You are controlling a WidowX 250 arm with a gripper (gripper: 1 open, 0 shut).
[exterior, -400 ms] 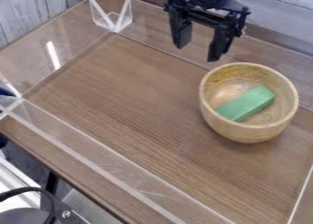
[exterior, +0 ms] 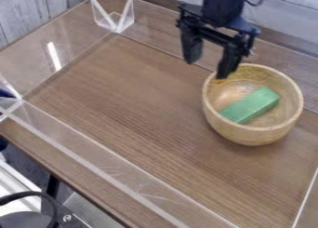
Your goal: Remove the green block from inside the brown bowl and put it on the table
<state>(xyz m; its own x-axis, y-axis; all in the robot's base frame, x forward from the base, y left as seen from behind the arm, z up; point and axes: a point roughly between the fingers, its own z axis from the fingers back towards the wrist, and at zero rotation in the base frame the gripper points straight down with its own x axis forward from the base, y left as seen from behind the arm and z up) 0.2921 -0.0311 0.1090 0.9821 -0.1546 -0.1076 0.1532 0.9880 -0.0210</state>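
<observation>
The green block lies slanted inside the brown bowl, which rests at the right side of the table. My gripper hangs pointing down just above and behind the bowl's far left rim. Its two black fingers stand wide apart with nothing between them, so it is open. The right finger's tip sits over the bowl's rim; the block is apart from both fingers.
Low clear acrylic walls edge the table at front and left. A clear corner bracket stands at the back left. Bare wood spreads left and in front of the bowl.
The gripper has come down and slightly right, closer to the bowl's far rim. Its jaws stay wide. Bowl and block have not moved.
</observation>
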